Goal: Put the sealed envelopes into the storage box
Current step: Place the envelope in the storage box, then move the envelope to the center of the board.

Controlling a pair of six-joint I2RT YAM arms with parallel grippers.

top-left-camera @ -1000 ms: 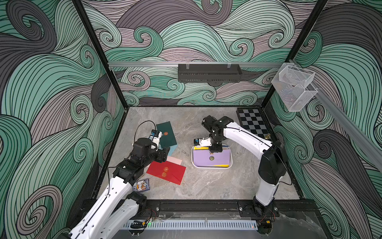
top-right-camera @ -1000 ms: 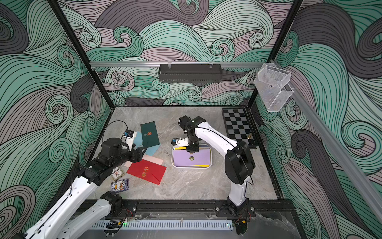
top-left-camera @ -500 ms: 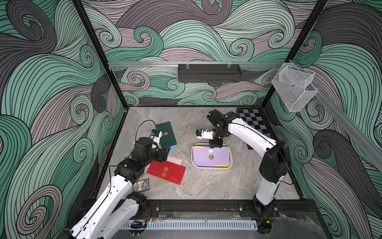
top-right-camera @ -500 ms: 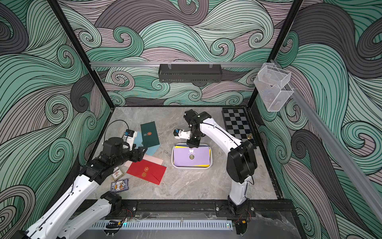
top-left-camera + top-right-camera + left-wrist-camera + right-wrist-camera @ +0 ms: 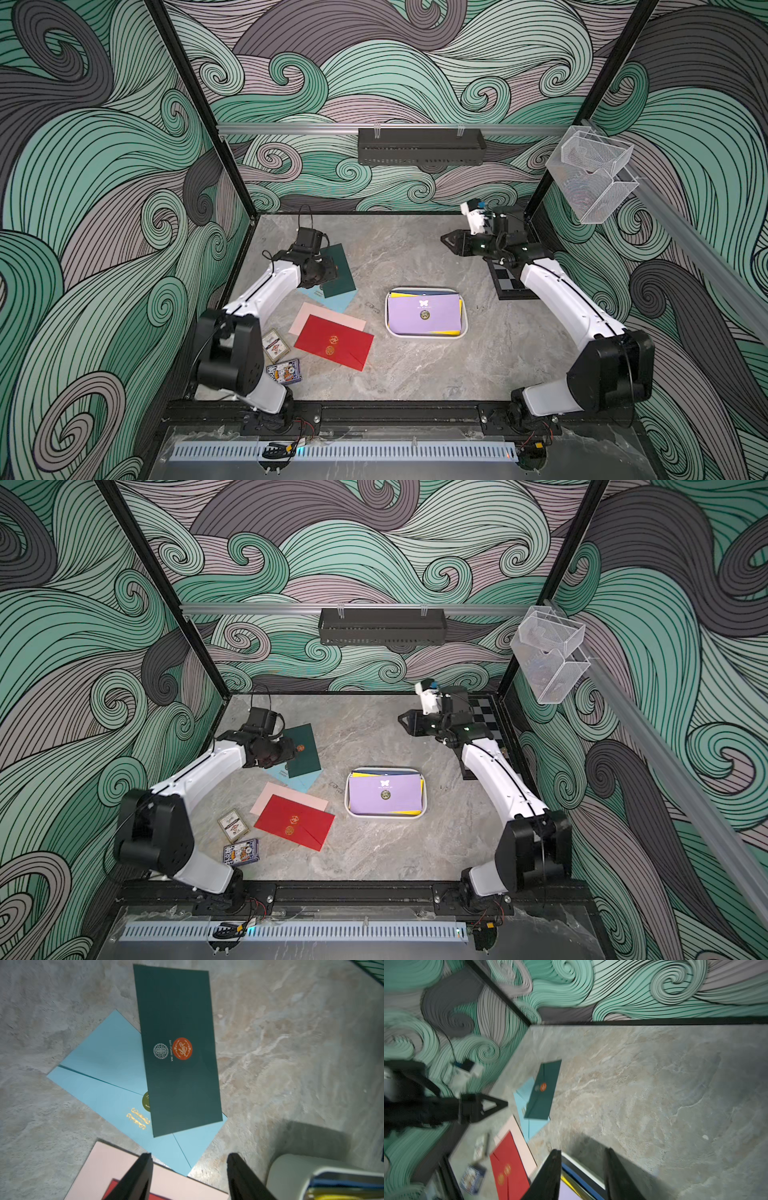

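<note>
The step in hand looks like fetching the next envelope. The left gripper [image 5: 189, 1155] hangs over the dark green envelope [image 5: 182, 1084] and the light blue envelope [image 5: 108, 1068], which lie close to the storage box [image 5: 464, 328], and its jaws are fairly wide and empty. Next it must lower and pinch a thin edge, while the right gripper [image 5: 582, 1150], raised, is partly open and holds nothing.
</note>
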